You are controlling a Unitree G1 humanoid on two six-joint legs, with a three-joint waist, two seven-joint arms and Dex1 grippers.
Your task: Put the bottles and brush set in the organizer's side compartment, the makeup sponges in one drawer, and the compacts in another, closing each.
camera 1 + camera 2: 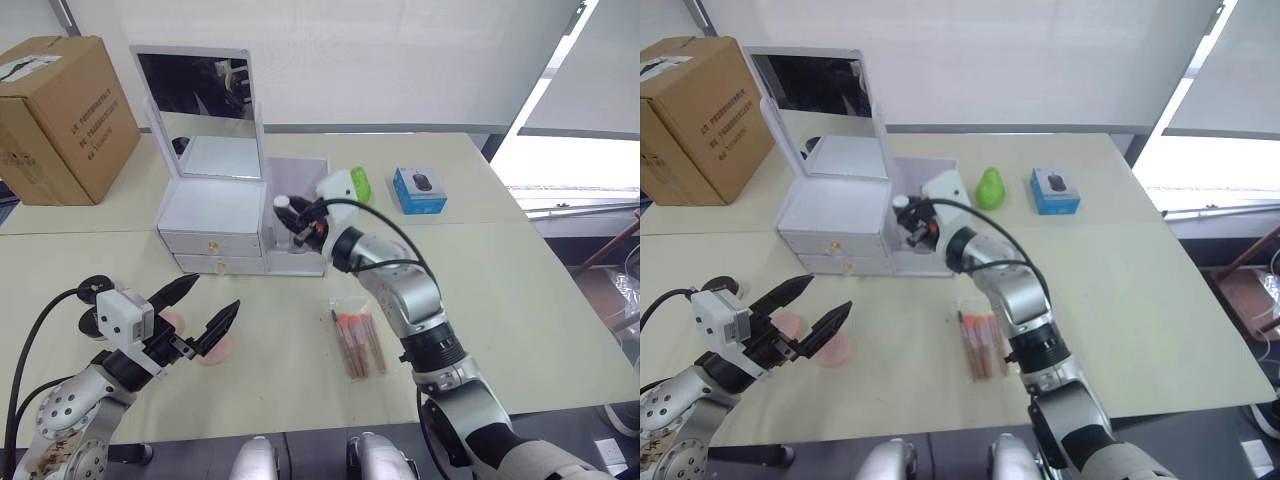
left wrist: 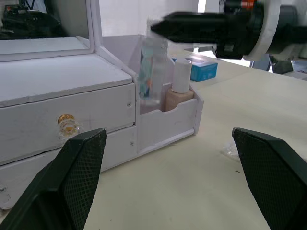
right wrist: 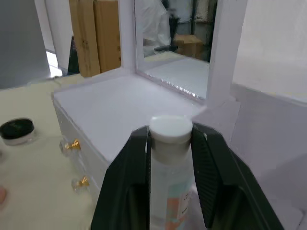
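Two end effectors over beige table [image 1: 520, 290]: right [image 3: 169, 143] clamps bottle [image 3: 168, 182], left [image 1: 195, 312] apart

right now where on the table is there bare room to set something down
Free: the stretch right of the brush set, below the blue box. Also between the cardboard box and organizer. Crowded: in front of the drawers, with sponges and left gripper.

Matt white organizer [image 1: 215, 215], clear plastic bottle [image 3: 168, 187]

Brush set [image 1: 357, 343] right of sponges [image 1: 217, 350], before organizer [image 1: 215, 215]
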